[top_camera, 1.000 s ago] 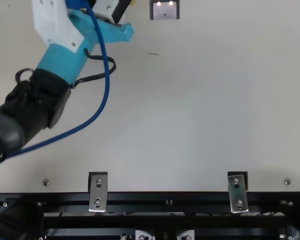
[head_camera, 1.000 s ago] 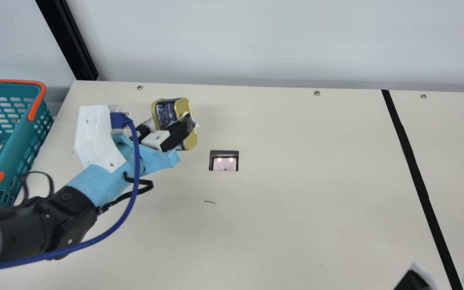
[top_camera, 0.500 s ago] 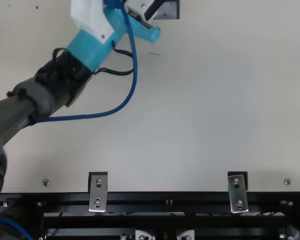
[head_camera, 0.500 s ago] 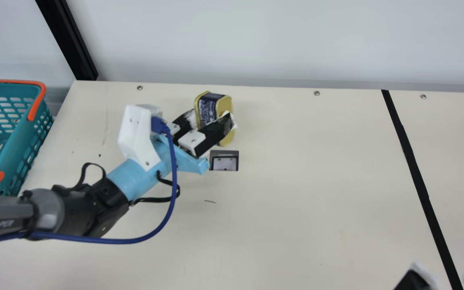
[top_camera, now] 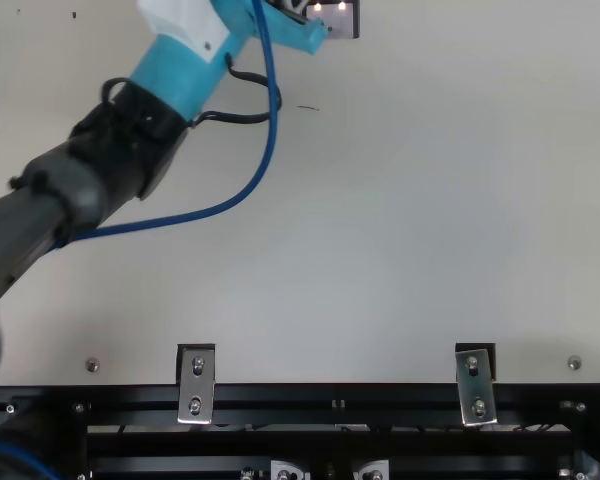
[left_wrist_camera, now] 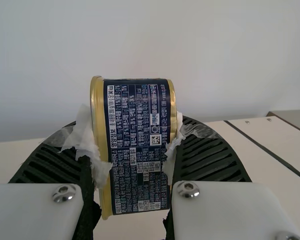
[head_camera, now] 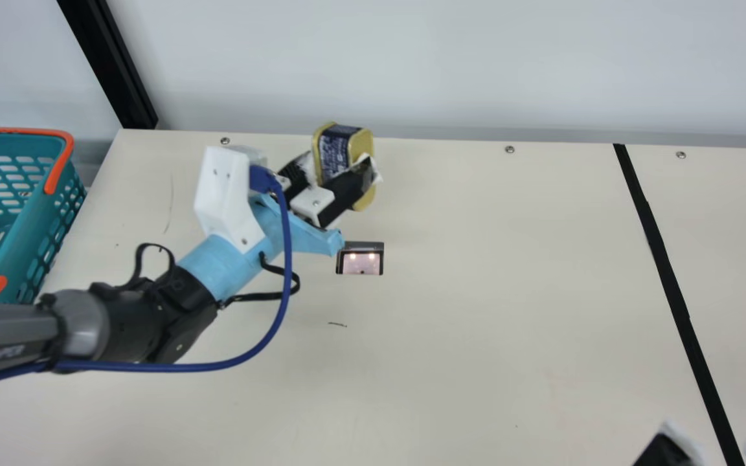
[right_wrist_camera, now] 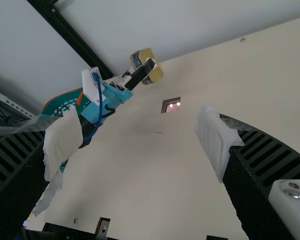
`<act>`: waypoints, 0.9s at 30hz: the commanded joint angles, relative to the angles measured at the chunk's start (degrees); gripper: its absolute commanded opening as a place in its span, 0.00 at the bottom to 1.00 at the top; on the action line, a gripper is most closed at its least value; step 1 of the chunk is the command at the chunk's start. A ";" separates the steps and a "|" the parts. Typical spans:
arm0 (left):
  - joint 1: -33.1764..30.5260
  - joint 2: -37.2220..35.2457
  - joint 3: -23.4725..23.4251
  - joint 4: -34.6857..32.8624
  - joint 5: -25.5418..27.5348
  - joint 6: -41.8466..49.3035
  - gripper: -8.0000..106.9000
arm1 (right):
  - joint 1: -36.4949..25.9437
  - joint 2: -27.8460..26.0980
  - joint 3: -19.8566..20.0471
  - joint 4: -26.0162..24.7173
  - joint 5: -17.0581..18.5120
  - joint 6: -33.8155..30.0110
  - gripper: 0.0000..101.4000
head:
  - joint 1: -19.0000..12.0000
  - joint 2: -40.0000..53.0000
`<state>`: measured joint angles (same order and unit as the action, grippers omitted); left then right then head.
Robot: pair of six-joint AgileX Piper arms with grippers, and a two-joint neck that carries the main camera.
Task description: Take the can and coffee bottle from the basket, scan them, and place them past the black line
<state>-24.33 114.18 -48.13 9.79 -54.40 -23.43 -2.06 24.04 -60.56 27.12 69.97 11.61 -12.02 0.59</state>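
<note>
The can (left_wrist_camera: 138,112) is in my left pincer (head_camera: 340,169), which is closed on it as far as it allows, one ribbed finger pressing each gold end. Its longer side stands nearly upright, leaning a little and crossing the line of my fingers. The printed side I see in my left wrist view faces back towards my wrist.

Just beyond my grip is the relation that matters: the lit scanner window (head_camera: 361,261) lies on the neck camera's side of the can and slightly to my right. I judge the scan comes next, so I should bring the can back over the window and turn its code towards it; where that code sits, I can't tell.

The basket (head_camera: 59,169) is off to my left. Well apart on the other side, my right pincer (right_wrist_camera: 138,137) is spread wide, holding nothing. The black line (head_camera: 677,301) crosses the surface (head_camera: 509,362) far to my right, so placing the can is still to be done.
</note>
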 commanded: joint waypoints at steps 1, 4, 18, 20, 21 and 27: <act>0.34 -5.10 0.80 -0.48 3.82 1.27 0.16 | 0.00 0.00 0.00 0.00 0.00 0.00 1.00 | -0.01 -0.13; 0.98 -10.70 1.48 -0.95 10.01 3.42 0.16 | 0.00 0.00 0.00 0.00 0.00 0.00 1.00 | -0.01 -0.13; 2.24 -26.12 -1.52 0.54 45.88 18.43 0.16 | 0.00 0.00 0.00 0.00 0.00 0.00 1.00 | -0.01 -0.13; 2.50 -26.94 -2.05 1.27 49.91 20.44 0.16 | 0.00 0.00 0.00 0.00 0.00 0.00 1.00 | -0.01 -0.13; 2.64 -27.28 -2.33 1.71 51.82 21.38 0.16 | 0.00 0.00 0.00 0.00 0.00 0.00 1.00 | -0.01 -0.13; 0.77 -28.17 -3.94 4.86 62.50 23.45 0.16 | 0.00 0.00 0.00 0.00 0.00 0.00 1.00 | -0.01 -0.13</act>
<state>-23.16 86.08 -51.93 14.15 2.50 0.00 -2.06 24.04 -60.56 27.12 69.97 11.61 -12.02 0.59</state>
